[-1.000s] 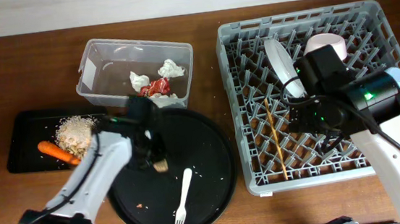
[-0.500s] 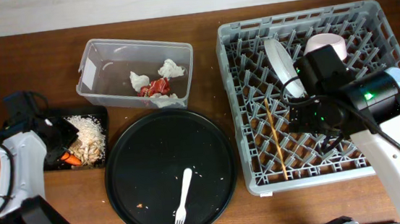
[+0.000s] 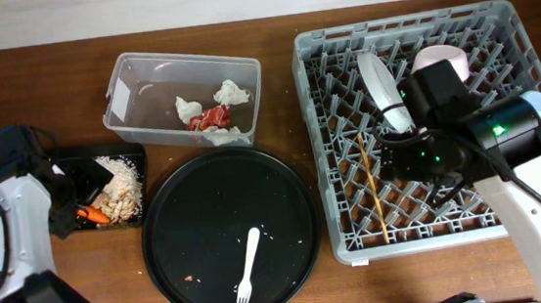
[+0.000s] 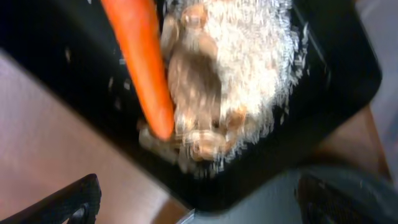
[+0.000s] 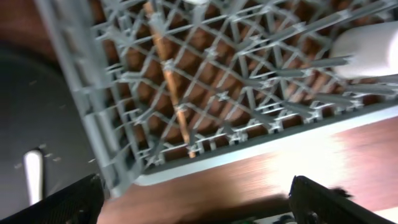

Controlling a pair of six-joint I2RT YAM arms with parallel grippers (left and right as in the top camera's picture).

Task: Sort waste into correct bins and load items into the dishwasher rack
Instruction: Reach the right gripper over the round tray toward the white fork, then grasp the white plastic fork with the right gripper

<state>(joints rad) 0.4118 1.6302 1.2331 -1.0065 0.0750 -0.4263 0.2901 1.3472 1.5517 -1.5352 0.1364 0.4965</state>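
carrot (image 4: 138, 68) and crumbs (image 4: 249, 56) in black tray (image 4: 339, 59)

The dark brown wooden tabletop (image 3: 39, 83) is showing a smooth, faintly glossy grain. The large square grey plastic rack (image 3: 426, 242) is looking matt, the clear rectangular plastic tub (image 3: 151, 134) shiny. The orange carrot (image 4: 140, 68) is looking smooth against the rough, crumbly beige food heap (image 4: 249, 68).
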